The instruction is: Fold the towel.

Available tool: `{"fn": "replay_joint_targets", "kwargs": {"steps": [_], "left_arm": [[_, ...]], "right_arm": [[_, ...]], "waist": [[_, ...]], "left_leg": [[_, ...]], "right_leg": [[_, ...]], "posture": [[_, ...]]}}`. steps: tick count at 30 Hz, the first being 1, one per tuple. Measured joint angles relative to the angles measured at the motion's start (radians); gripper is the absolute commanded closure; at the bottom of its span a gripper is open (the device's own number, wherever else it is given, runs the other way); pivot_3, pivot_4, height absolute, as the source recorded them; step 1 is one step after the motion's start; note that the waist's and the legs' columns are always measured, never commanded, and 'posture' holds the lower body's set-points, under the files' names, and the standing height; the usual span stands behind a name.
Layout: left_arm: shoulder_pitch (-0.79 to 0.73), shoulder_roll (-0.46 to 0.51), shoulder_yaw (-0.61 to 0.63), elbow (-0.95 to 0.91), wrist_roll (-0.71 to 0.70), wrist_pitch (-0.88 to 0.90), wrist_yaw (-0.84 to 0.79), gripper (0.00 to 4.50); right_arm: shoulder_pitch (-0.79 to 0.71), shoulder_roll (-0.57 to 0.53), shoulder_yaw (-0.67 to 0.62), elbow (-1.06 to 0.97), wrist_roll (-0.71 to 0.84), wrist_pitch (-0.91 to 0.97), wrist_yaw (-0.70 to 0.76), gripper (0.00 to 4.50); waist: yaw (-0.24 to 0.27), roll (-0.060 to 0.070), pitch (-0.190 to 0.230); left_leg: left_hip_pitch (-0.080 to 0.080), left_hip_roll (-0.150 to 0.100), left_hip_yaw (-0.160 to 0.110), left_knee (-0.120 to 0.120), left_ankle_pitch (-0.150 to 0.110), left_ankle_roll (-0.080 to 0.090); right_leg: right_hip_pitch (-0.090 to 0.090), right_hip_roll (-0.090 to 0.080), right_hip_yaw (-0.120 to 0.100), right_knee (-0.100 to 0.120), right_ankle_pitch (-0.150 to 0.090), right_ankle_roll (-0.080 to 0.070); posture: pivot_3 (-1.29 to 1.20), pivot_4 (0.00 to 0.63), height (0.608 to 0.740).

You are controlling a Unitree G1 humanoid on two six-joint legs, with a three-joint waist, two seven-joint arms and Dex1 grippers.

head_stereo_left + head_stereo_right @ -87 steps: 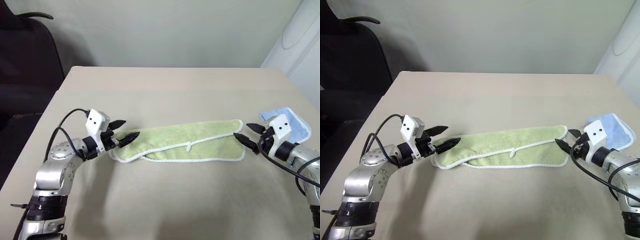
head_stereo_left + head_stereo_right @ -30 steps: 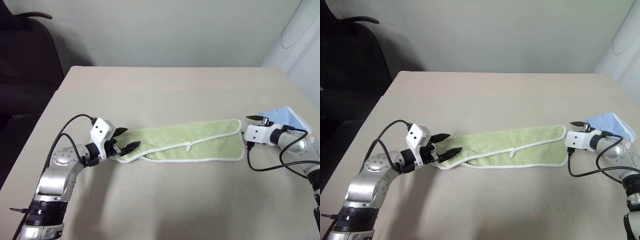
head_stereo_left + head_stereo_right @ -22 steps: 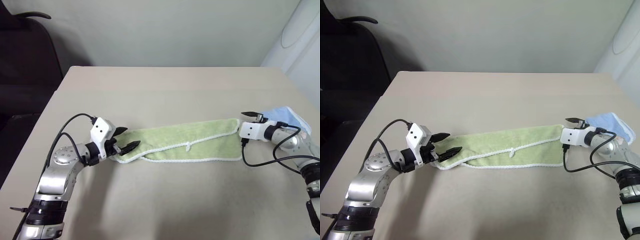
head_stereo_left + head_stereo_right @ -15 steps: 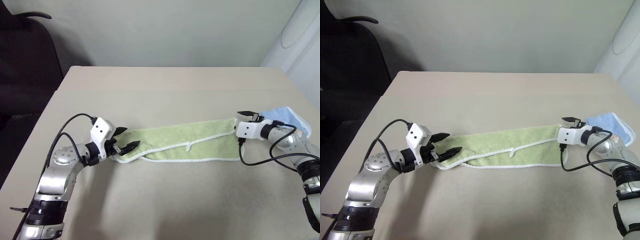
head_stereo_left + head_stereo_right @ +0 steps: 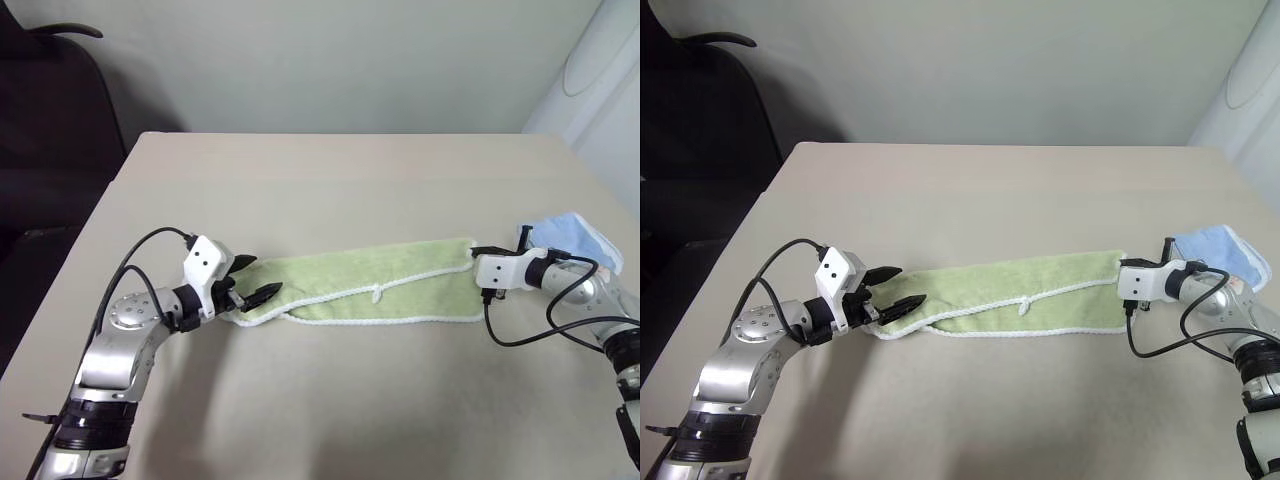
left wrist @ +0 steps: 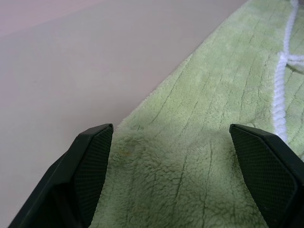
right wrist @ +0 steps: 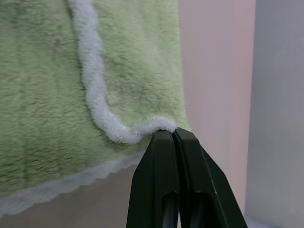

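Lying flat on the tan table [image 5: 330, 400], the green towel [image 5: 370, 285] is folded into a long strip that runs from the robot's left side to its right. It has a white stitched edge all around, and a small white loop [image 5: 377, 293] sits near the middle of the strip, on the side nearer the robot.

The left claw [image 5: 256, 281] is at the left end of the towel. Its two black fingers [image 6: 90, 166] are spread wide apart, one on each side of the fluffy green end. They are not pinching the cloth. In the left wrist view the towel fills the gap between the two fingers, and the white edge runs off to one side.

The right claw [image 7: 173, 136] is at the far right corner of the towel. Its two fingers are pressed tight together, and their tips sit right at the white edge where the corner curls. The corner is caught between the tips, so the claw is holding the towel there.

A small blue cloth [image 5: 568, 236] lies on the table just behind the right arm, near the table's right edge. It is apart from the green towel. A dark chair [image 5: 50, 130] stands beyond the table's left corner.
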State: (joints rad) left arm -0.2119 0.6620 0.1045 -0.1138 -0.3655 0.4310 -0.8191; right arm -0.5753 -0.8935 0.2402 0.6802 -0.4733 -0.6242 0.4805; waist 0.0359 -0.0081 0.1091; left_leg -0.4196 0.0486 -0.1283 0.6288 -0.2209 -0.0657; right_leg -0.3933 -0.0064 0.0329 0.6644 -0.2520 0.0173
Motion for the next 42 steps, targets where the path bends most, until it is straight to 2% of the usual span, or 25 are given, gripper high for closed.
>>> {"fn": "replay_joint_targets", "kwargs": {"steps": [6,9,10,15,22,25,28,38,42], "left_arm": [[-0.002,0.024,-0.009,0.001,0.005,-0.013,-0.034,0.22],[-0.020,0.080,-0.012,0.015,0.017,-0.058,-0.103,0.22],[-0.033,0.104,-0.021,0.030,0.025,-0.088,-0.139,0.11],[-0.073,0.221,-0.078,0.130,0.085,-0.260,-0.333,0.11],[-0.095,0.226,-0.094,0.192,0.091,-0.325,-0.417,0.11],[-0.133,0.312,-0.183,0.185,0.123,-0.396,-0.584,0.11],[-0.143,0.319,-0.245,0.154,0.133,-0.426,-0.668,0.11],[-0.159,0.319,-0.274,0.165,0.193,-0.475,-0.678,0.11],[-0.203,0.240,-0.278,0.272,0.312,-0.634,-0.544,0.11]], "right_arm": [[0.045,-0.029,-0.031,-0.048,0.020,0.028,0.000,4.44],[0.064,-0.035,-0.038,-0.072,0.026,0.045,0.000,4.44],[0.071,-0.035,-0.038,-0.080,0.028,0.049,0.000,4.49],[0.080,-0.032,-0.039,-0.102,0.029,0.068,0.000,4.49],[0.085,-0.029,-0.039,-0.109,0.029,0.082,-0.001,4.49],[0.110,-0.011,-0.048,-0.144,0.031,0.101,-0.018,4.49],[0.139,0.012,-0.050,-0.168,0.037,0.121,-0.024,4.49],[0.161,0.013,-0.066,-0.215,0.040,0.154,-0.025,4.49],[0.172,0.017,-0.069,-0.238,0.046,0.168,-0.025,4.49]], "waist": [[0.000,0.000,0.000],[-0.001,0.000,0.000],[0.000,0.000,0.000],[-0.001,0.000,0.000],[-0.002,0.000,0.000],[-0.004,-0.001,0.001],[-0.005,0.000,0.001],[-0.010,0.000,0.001],[-0.008,0.000,0.001]], "left_leg": [[0.000,0.000,0.000,0.000,0.000,0.000],[0.000,0.001,0.000,0.000,0.000,-0.001],[0.000,0.001,0.000,0.000,0.000,-0.001],[0.000,0.001,0.000,0.000,-0.001,0.000],[-0.002,0.001,0.000,0.000,-0.001,0.000],[-0.002,0.002,0.000,0.000,-0.002,0.000],[-0.003,0.002,0.000,0.000,-0.002,0.001],[-0.005,0.004,0.000,0.000,-0.002,0.001],[-0.005,0.004,-0.001,0.001,-0.002,0.001]], "right_leg": [[0.000,0.000,0.000,0.000,0.000,0.000],[0.000,0.001,0.000,0.000,0.000,0.000],[0.000,0.001,0.000,0.000,0.000,-0.001],[-0.001,0.001,0.001,0.000,0.000,-0.001],[-0.002,0.000,0.000,0.000,0.000,0.000],[-0.003,0.001,0.001,-0.001,0.000,-0.001],[-0.004,0.000,0.001,-0.001,0.000,0.000],[-0.005,0.000,0.001,-0.001,0.000,0.000],[-0.005,0.000,0.001,-0.001,0.000,0.001]], "posture": [[0.00,0.150,0.740],[0.00,0.150,0.740],[0.00,0.150,0.740],[0.00,0.150,0.740],[0.00,0.150,0.740],[0.00,0.150,0.740],[0.00,0.150,0.740],[0.00,0.150,0.740],[0.00,0.150,0.740]]}}
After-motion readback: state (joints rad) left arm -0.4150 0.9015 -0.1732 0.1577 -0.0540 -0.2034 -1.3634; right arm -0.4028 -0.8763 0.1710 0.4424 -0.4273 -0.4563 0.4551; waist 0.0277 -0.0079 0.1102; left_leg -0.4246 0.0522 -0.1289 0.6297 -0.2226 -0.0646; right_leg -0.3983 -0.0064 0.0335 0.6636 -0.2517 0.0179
